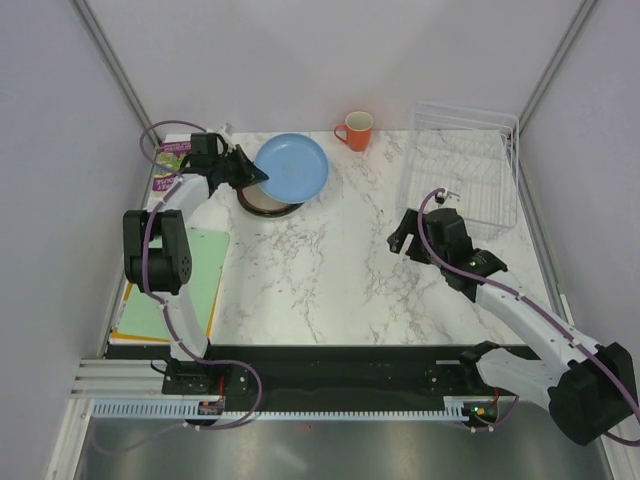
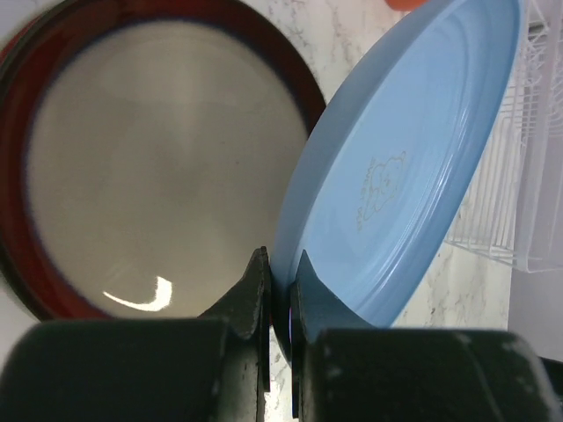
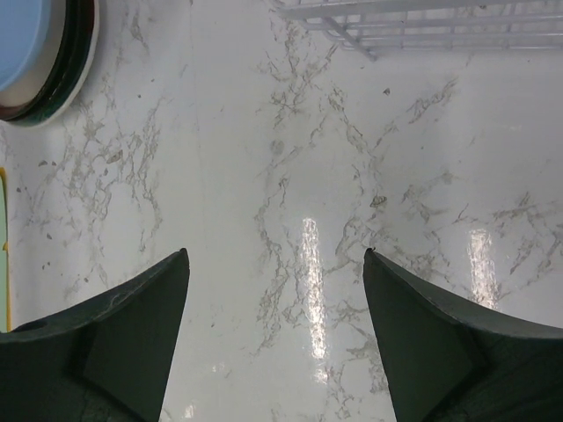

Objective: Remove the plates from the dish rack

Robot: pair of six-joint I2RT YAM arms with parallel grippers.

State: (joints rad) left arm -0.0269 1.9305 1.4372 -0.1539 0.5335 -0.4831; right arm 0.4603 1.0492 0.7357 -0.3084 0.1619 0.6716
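**A:** Logging the left side first. Our left gripper (image 2: 281, 260) is clamped tight on the near rim of the blue plate (image 2: 413, 167). We hold the plate tilted up on that edge. The cream plate (image 2: 167, 167) with the dark red rim lies flat just beside and below it.

**B:** Which way does the blue one lie from the stack?

**A:** Seen from above, it partly overhangs the stack's far side, and its face slopes away from our fingers. We judge it must tip flat and settle onto the cream plate. The left arm is plainly the nearer one.

**B:** And the right?

**A:** Our right gripper (image 3: 275, 255) has its fingers wide apart and holds nothing. It hangs over bare table (image 1: 330, 270), near the dish rack (image 1: 467, 108) and well apart from the stack. We see no plates in the rack.
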